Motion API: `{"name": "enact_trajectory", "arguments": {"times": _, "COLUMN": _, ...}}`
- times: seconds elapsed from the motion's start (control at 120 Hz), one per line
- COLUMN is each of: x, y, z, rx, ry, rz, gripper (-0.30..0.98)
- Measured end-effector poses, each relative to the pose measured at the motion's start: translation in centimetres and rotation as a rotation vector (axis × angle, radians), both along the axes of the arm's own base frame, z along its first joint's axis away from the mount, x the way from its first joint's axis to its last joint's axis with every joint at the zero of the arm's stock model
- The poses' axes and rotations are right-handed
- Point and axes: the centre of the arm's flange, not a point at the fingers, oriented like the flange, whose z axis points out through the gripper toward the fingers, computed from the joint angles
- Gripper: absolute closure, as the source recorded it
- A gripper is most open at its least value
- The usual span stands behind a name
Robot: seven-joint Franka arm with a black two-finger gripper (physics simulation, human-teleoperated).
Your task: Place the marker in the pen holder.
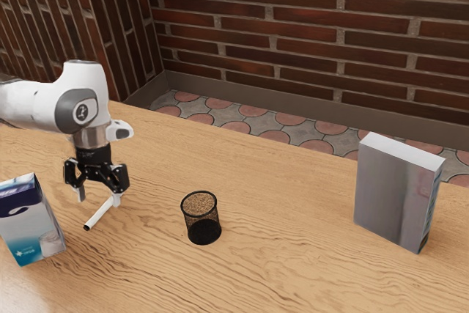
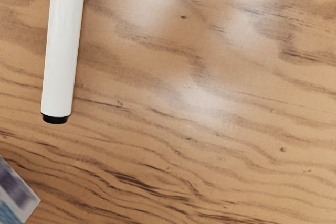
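My gripper (image 1: pixel 98 196) stands open low over the table, its two fingers well apart. A white marker (image 1: pixel 101 214) with a black end slants below it; its far end meets the finger on the exterior view's right, and whether they touch I cannot tell. In the wrist view the marker (image 2: pixel 63 45) shows its white barrel and black tip over the wood. The pen holder (image 1: pixel 201 218), a round black mesh cup, stands upright on the table, on the exterior view's right of my gripper.
A white and blue carton (image 1: pixel 33 225) stands close to the gripper at the exterior view's left; its corner (image 2: pixel 18 195) shows in the wrist view. A grey box (image 1: pixel 392 192) stands on the wooden table (image 1: pixel 293 254) at the exterior view's right. Behind is a brick wall.
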Motion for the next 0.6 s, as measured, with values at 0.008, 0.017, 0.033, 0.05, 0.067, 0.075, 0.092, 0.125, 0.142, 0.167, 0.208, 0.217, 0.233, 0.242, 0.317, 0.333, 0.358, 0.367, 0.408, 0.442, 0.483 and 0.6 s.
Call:
{"name": "enact_trajectory", "arguments": {"times": 0.008, "x": 0.1, "y": 0.0, "z": -0.2, "rx": 0.0, "ry": 0.0, "rz": -0.002, "gripper": 0.0}}
{"name": "enact_trajectory", "arguments": {"times": 0.017, "x": 0.2, "y": -0.1, "z": -0.4, "rx": 0.001, "ry": -0.001, "rz": -0.003, "gripper": 0.0}}
{"name": "enact_trajectory", "arguments": {"times": 0.033, "x": 0.3, "y": -0.1, "z": -0.8, "rx": 0.002, "ry": -0.003, "rz": -0.006, "gripper": 0.0}}
{"name": "enact_trajectory", "arguments": {"times": 0.05, "x": 0.4, "y": 0.0, "z": -1.2, "rx": 0.002, "ry": -0.004, "rz": -0.008, "gripper": 0.0}}
{"name": "enact_trajectory", "arguments": {"times": 0.067, "x": 0.5, "y": 0.1, "z": -1.5, "rx": 0.003, "ry": -0.006, "rz": -0.009, "gripper": 0.0}}
{"name": "enact_trajectory", "arguments": {"times": 0.075, "x": 0.6, "y": 0.2, "z": -1.7, "rx": 0.003, "ry": -0.006, "rz": -0.009, "gripper": 0.0}}
{"name": "enact_trajectory", "arguments": {"times": 0.092, "x": 0.6, "y": 0.4, "z": -2.1, "rx": 0.004, "ry": -0.008, "rz": -0.007, "gripper": 0.0}}
{"name": "enact_trajectory", "arguments": {"times": 0.125, "x": 0.7, "y": 1.2, "z": -2.8, "rx": 0.006, "ry": -0.01, "rz": 0.001, "gripper": 0.0}}
{"name": "enact_trajectory", "arguments": {"times": 0.142, "x": 0.7, "y": 1.8, "z": -3.1, "rx": 0.007, "ry": -0.011, "rz": 0.007, "gripper": 0.0}}
{"name": "enact_trajectory", "arguments": {"times": 0.167, "x": 0.7, "y": 2.6, "z": -3.7, "rx": 0.007, "ry": -0.013, "rz": 0.018, "gripper": 0.0}}
{"name": "enact_trajectory", "arguments": {"times": 0.208, "x": 0.6, "y": 3.7, "z": -4.4, "rx": 0.009, "ry": -0.016, "rz": 0.031, "gripper": 0.0}}
{"name": "enact_trajectory", "arguments": {"times": 0.217, "x": 0.6, "y": 3.9, "z": -4.6, "rx": 0.009, "ry": -0.017, "rz": 0.031, "gripper": 0.0}}
{"name": "enact_trajectory", "arguments": {"times": 0.233, "x": 0.7, "y": 4.1, "z": -4.7, "rx": 0.01, "ry": -0.019, "rz": 0.031, "gripper": 0.0}}
{"name": "enact_trajectory", "arguments": {"times": 0.242, "x": 0.7, "y": 4.2, "z": -4.8, "rx": 0.011, "ry": -0.02, "rz": 0.03, "gripper": 0.0}}
{"name": "enact_trajectory", "arguments": {"times": 0.317, "x": 1.7, "y": 4.7, "z": -5.8, "rx": 0.02, "ry": -0.026, "rz": 0.008, "gripper": 0.0}}
{"name": "enact_trajectory", "arguments": {"times": 0.333, "x": 2.0, "y": 5.0, "z": -6.1, "rx": 0.022, "ry": -0.027, "rz": 0.005, "gripper": 0.0}}
{"name": "enact_trajectory", "arguments": {"times": 0.358, "x": 2.5, "y": 5.4, "z": -6.4, "rx": 0.024, "ry": -0.03, "rz": 0.003, "gripper": 0.0}}
{"name": "enact_trajectory", "arguments": {"times": 0.367, "x": 2.6, "y": 5.5, "z": -6.5, "rx": 0.025, "ry": -0.031, "rz": 0.001, "gripper": 0.0}}
{"name": "enact_trajectory", "arguments": {"times": 0.408, "x": 3.4, "y": 6.0, "z": -7.1, "rx": 0.028, "ry": -0.033, "rz": -0.007, "gripper": 0.0}}
{"name": "enact_trajectory", "arguments": {"times": 0.442, "x": 4.1, "y": 6.3, "z": -7.4, "rx": 0.031, "ry": -0.037, "rz": -0.016, "gripper": 0.0}}
{"name": "enact_trajectory", "arguments": {"times": 0.483, "x": 4.9, "y": 6.6, "z": -7.8, "rx": 0.034, "ry": -0.043, "rz": -0.03, "gripper": 0.0}}
{"name": "enact_trajectory", "arguments": {"times": 0.6, "x": 6.5, "y": 7.2, "z": -8.6, "rx": 0.037, "ry": -0.052, "rz": -0.063, "gripper": 0.0}}
